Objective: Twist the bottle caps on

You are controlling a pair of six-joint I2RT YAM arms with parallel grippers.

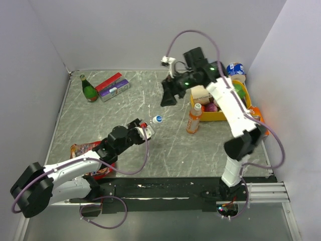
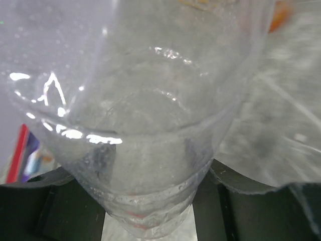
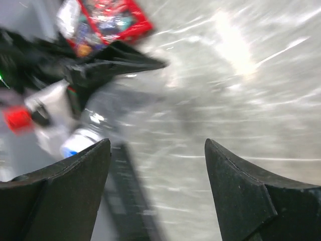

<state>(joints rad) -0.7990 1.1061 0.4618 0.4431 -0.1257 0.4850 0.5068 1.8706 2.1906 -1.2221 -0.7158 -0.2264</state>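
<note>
The small bottle of orange liquid stands upright beside the yellow tray, with a whitish cap on its neck. My left gripper is shut on a clear, see-through plastic bottle, which fills the left wrist view between the dark fingers. A blue cap sits just past that gripper's tip. It is on this bottle's neck. It shows blurred in the right wrist view. My right gripper is open and empty, above the table beyond the blue cap.
A dark green glass bottle and red and purple boxes lie at the back left. A snack packet lies under my left arm. The yellow tray of food items, with a blue-white can behind it, stands at the right.
</note>
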